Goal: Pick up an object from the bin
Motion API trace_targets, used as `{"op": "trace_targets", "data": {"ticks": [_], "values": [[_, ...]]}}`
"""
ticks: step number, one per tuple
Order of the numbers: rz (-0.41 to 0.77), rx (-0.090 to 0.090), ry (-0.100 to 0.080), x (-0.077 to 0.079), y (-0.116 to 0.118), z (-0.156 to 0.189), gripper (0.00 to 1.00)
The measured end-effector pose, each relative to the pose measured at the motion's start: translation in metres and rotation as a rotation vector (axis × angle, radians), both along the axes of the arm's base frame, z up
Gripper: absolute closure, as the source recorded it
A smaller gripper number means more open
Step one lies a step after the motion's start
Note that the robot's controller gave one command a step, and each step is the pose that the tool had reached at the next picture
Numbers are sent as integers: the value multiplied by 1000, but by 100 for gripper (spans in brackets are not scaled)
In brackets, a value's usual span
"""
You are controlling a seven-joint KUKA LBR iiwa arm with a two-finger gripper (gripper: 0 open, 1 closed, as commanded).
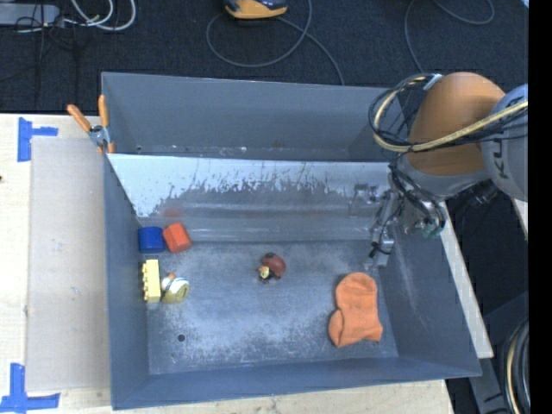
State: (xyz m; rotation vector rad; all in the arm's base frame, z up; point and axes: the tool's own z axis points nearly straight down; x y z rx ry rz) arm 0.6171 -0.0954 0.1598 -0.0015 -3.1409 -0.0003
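My gripper [380,250] hangs at the right side of the bin, its fingertips pointing down just above the upper end of a crumpled orange cloth [355,310] that lies on the floor at the right front. Nothing shows between the fingers. A small dark red and brown round thing [272,267] rests near the middle of the floor, well to the left of the gripper.
At the bin's left side lie a blue block [151,239], an orange block [177,237], a yellow brick [152,280] and a small yellowish roll [176,290]. The arm with its orange cover leans in over the right wall.
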Motion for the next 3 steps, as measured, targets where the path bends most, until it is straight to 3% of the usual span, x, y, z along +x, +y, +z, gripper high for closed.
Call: {"op": "trace_targets", "data": {"ticks": [1,2,3], "values": [[156,1,3,-58,-4,-39,0],[346,1,2,-42,59,-34,0],[548,4,1,-102,26,-48,0]]}}
